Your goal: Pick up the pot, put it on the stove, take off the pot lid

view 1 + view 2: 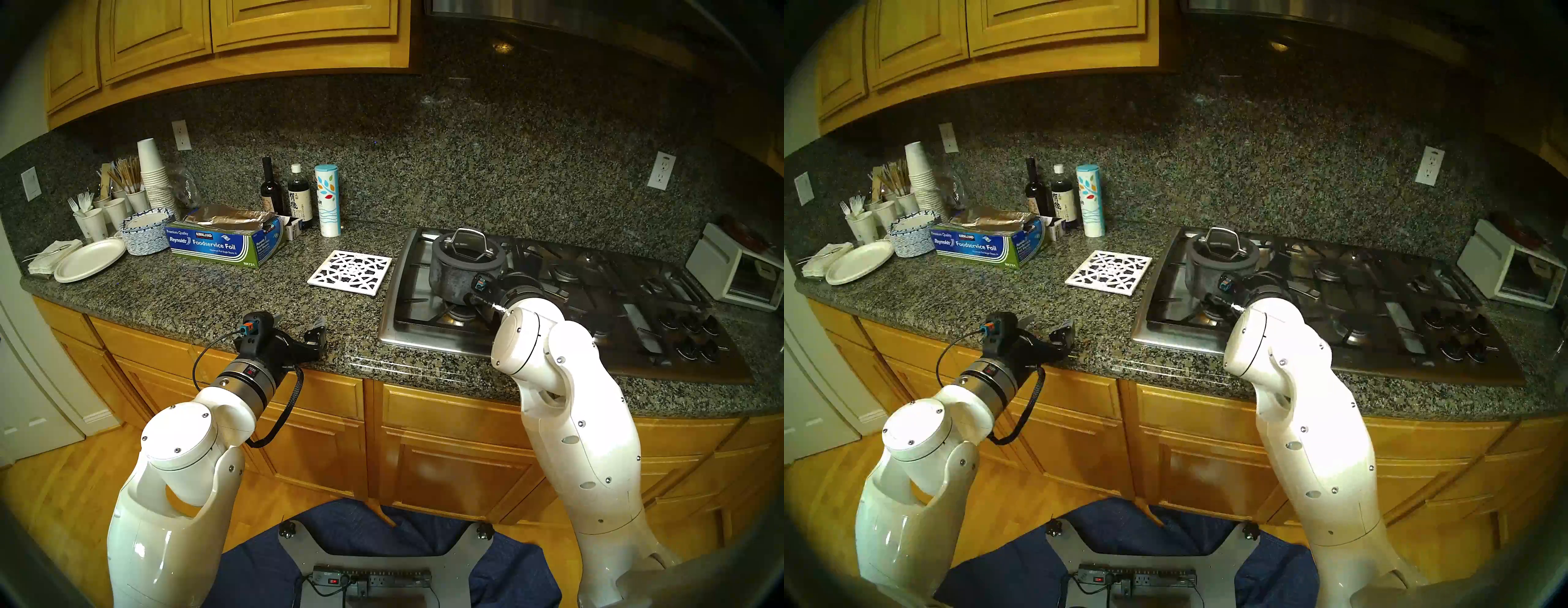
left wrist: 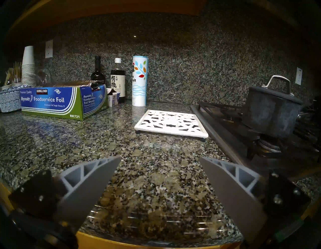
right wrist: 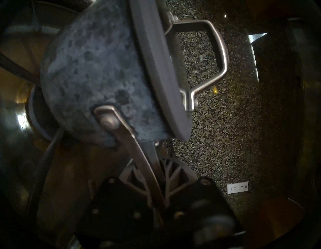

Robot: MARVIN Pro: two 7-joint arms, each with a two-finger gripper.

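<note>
Gripping the pot (image 1: 456, 276) by its long silver handle (image 3: 132, 147): right gripper (image 3: 152, 167), jaws clenched on the metal strip close to its riveted root. Positioned over the front-left burner of the stove (image 1: 407, 322), slightly tilted in the left wrist view; impossible to tell whether fully seated on the black grate or just above it. Probably heavy for its size, stiff and thick-walled. Held far out to one side, so apt to droop or twist about the thin, smooth handle; worth levelling before letting go.

Riding loose on top, the pot lid (image 1: 443, 254): glass in a thick dark rim, breakable, and free to slide off if tipped further. Best taken by the arched loop handle (image 3: 220, 52), standing clear above the rim with room for a finger on either side. Safest approached straight down and lifted straight up.

Hovering low over the front edge of the surface (image 1: 212, 297): left gripper (image 2: 159, 160), jaws spread wide, holding nothing. Open granite between it and the stove, apart from the white trivet (image 1: 350, 271) lying just beside the stove's left edge, a fair landing place for the lid. Raised steel lip and grate bars to be cleared on any sideways sweep; backsplash well behind, knobs far to the right.
</note>
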